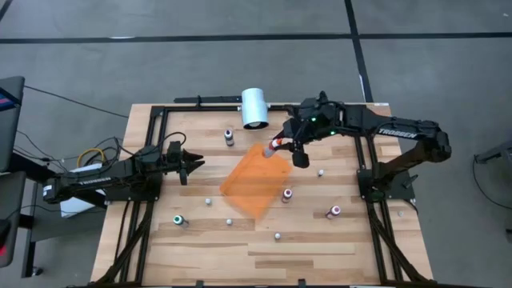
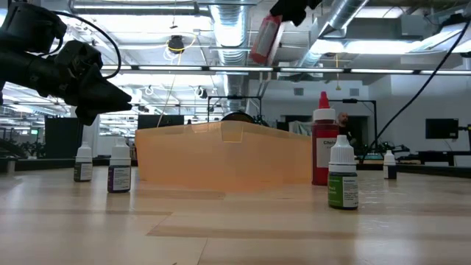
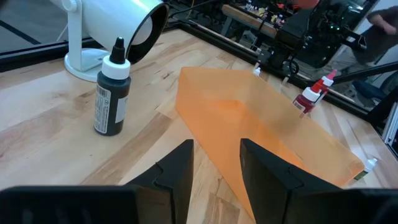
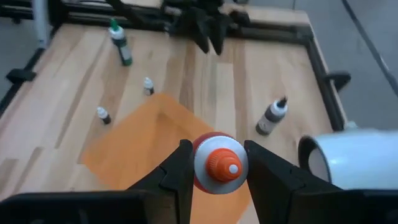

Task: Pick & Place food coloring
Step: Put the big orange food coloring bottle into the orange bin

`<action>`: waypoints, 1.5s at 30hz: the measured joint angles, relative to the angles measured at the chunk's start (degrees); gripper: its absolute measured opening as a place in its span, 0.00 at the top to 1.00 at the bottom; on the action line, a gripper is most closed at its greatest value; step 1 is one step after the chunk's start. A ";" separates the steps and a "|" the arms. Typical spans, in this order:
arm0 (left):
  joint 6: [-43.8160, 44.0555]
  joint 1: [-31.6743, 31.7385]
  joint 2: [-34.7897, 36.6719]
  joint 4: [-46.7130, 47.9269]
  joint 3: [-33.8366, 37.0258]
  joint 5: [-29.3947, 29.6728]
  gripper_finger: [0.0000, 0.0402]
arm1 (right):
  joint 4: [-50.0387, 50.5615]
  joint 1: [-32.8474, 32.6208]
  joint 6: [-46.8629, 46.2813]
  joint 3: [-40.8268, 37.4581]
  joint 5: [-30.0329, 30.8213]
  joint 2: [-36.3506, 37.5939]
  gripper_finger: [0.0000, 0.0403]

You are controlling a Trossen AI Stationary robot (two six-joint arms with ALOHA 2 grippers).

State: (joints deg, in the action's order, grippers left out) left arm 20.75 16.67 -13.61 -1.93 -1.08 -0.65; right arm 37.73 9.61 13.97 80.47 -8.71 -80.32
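My right gripper (image 1: 282, 144) (image 4: 217, 147) is shut on a red food coloring bottle (image 1: 276, 146) (image 2: 263, 38), high above the far corner of the translucent orange container (image 1: 256, 181) (image 3: 261, 118). My left gripper (image 1: 192, 164) (image 3: 214, 165) is open and hovers over the table's left part, pointing at the container. Other small bottles stand upright on the wood: a dark one (image 1: 230, 138) (image 3: 112, 93), a green-topped one (image 1: 180, 219) (image 2: 342, 177), a pink-topped one (image 1: 286, 194), a purple-topped one (image 1: 334, 212) and several tiny pale ones. My right gripper pinches the red bottle between its two fingers at the upper part, just below the orange-red cap (image 4: 200, 155). The fingers come from the right at a slant, pointing left and partly down. The bottle hangs tilted below them (image 2: 261, 48), lifted clear of the table and the container.
A white cylinder on a stand (image 1: 254, 106) (image 3: 118, 25) sits at the far edge. Black frame rails (image 1: 152, 120) border the table. A red bottle (image 2: 321, 143) stands beside the container. Open wood lies along the near edge (image 1: 304, 256).
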 joint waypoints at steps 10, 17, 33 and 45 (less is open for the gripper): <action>0.02 0.00 -0.02 0.05 0.00 -0.03 0.70 | -2.47 -1.08 -6.63 -0.07 3.86 -9.45 0.71; 0.00 0.02 -0.02 0.07 0.00 -0.02 0.70 | -4.92 -0.20 -6.47 -0.07 6.31 -15.03 0.71; -0.02 0.01 -0.02 1.13 -0.06 0.07 0.70 | -7.79 1.47 -5.96 -0.07 7.69 -26.91 0.71; -0.04 0.00 -0.02 1.29 -0.06 0.07 0.70 | -10.75 2.40 -3.47 -0.07 11.72 -26.88 0.71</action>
State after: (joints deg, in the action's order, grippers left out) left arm 20.71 16.67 -13.63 -0.64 -1.15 -0.58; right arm 26.98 12.00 10.50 80.40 3.01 -107.20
